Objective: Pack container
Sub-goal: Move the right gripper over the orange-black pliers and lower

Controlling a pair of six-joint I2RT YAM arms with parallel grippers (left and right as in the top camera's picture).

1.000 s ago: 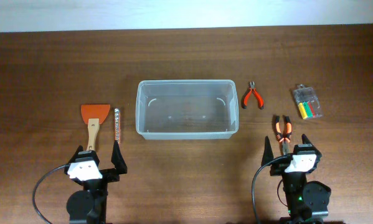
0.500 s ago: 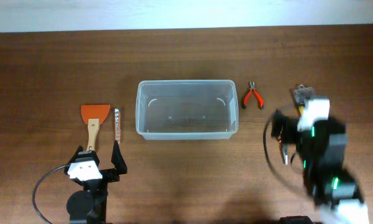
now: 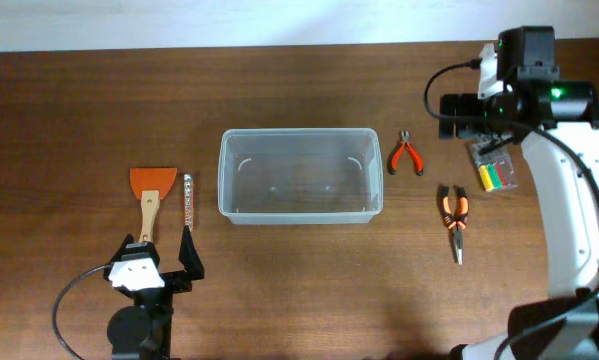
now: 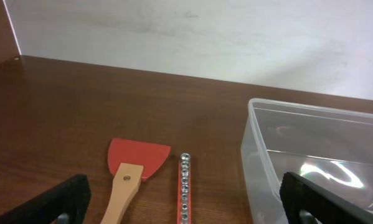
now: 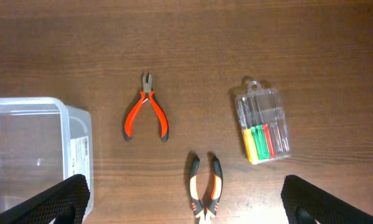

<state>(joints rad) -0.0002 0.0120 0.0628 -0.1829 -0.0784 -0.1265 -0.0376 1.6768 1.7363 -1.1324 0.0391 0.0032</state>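
Note:
The clear plastic container [image 3: 300, 205] stands empty at the table's middle; it also shows in the left wrist view [image 4: 311, 143] and the right wrist view [image 5: 30, 149]. My left gripper [image 3: 162, 252] is open and empty, raised near the front edge, in front of an orange-bladed scraper [image 3: 149, 192] and a red bit strip [image 3: 188, 200]. My right gripper [image 3: 466, 112] is open and empty, raised high over the far right. Below it lie small red pliers [image 5: 146, 111], orange-black pliers [image 5: 204, 190] and a clear screwdriver case [image 5: 264, 127].
In the left wrist view my open gripper [image 4: 183, 186] frames the scraper [image 4: 131, 168] and the bit strip [image 4: 184, 186], with a pale wall behind the table. In the overhead view the right arm partly covers the screwdriver case [image 3: 499, 175].
My right arm has lifted from the front right of the table and swung to the far right, high above the pliers and the case. The left arm has not moved.

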